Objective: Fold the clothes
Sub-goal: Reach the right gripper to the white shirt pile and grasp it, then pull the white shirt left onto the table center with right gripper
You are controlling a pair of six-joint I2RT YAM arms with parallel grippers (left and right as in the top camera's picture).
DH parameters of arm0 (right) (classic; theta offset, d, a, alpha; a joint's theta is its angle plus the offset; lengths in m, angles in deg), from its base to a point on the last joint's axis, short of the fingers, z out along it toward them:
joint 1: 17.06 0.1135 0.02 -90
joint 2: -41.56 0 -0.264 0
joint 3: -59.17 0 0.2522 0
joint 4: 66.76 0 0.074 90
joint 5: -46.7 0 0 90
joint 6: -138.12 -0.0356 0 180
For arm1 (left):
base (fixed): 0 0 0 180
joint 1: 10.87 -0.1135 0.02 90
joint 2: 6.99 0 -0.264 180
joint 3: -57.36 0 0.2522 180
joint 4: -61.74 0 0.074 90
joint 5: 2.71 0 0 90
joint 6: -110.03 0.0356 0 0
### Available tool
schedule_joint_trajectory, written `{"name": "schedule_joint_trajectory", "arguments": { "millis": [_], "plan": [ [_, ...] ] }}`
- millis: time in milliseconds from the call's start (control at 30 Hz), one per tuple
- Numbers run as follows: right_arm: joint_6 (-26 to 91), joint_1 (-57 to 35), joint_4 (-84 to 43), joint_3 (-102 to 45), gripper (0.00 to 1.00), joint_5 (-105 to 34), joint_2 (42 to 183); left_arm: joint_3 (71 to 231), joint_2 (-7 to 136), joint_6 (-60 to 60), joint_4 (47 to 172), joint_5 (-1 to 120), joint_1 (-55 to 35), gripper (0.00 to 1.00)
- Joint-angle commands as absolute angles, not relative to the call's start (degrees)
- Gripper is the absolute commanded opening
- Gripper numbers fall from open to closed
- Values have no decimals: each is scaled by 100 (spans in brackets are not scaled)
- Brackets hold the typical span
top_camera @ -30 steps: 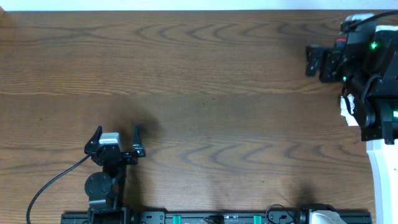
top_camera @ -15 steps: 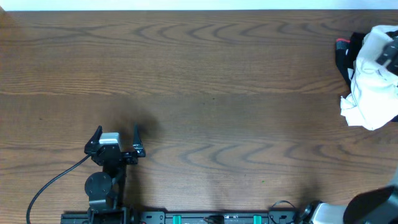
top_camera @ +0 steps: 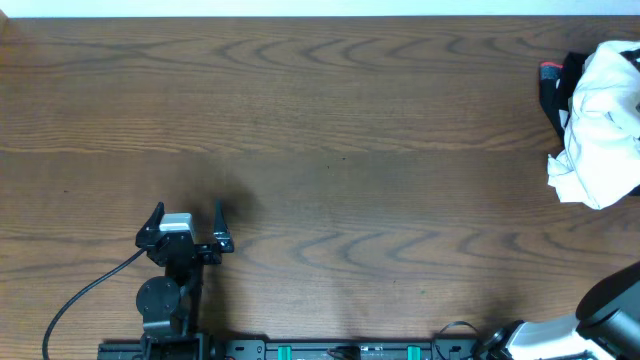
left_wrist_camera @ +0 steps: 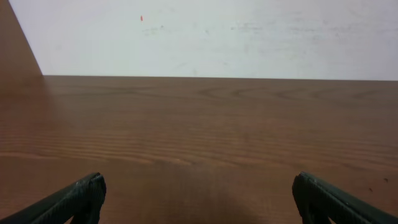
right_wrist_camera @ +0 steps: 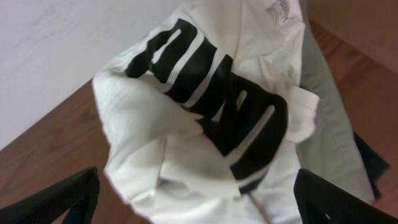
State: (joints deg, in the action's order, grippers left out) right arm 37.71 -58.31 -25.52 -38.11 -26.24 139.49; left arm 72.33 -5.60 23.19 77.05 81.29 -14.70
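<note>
Right claw (right_wrist_camera: 196, 186) drawn back, spread; clothes (right_wrist_camera: 205, 106) just ahead.

You see the left end effector (left_wrist_camera: 199, 202) at the bottom edge of the frame. Its two dark fingers (left_wrist_camera: 81, 198) sit in the lower left and lower right corners, wide apart, with wood grain showing between them. The brown worktop (left_wrist_camera: 205, 130) fills the lower part. Above it stands a white wall (left_wrist_camera: 249, 37) with a small red dot (left_wrist_camera: 141, 18) at the upper left.
</note>
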Motion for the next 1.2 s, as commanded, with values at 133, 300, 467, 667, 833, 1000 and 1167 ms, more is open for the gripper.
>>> {"name": "schedule_joint_trajectory", "arguments": {
  "millis": [133, 300, 467, 667, 833, 1000, 1167],
  "plan": [
    [3814, -6137, -2788, -3846, 99, -2399, 14583, 7135, -563, 2293, 7888, 8048, -1442, 98],
    [3919, -6259, -3067, -3846, 99, -2054, 15162, 7135, -563, 2293, 7888, 8048, -1442, 98],
    [3734, -6410, -3345, -3849, 99, -1737, 15418, 7135, -563, 2293, 7888, 8048, -1442, 98],
    [3727, -6570, -3631, -3849, 91, -1298, 15503, 7135, -563, 2293, 7888, 8048, -1442, 98],
    [3720, -6587, -3673, -3849, 64, -1090, 15457, 7135, -563, 2295, 7888, 8048, -1442, 98],
    [3528, -6579, -3688, -3849, 42, -786, 15317, 7135, -563, 2293, 7888, 8048, -1442, 98],
    [3373, -6618, -3657, -3849, 22, -380, 15278, 7135, -563, 2293, 7888, 8048, -1442, 98]
  ]
}}
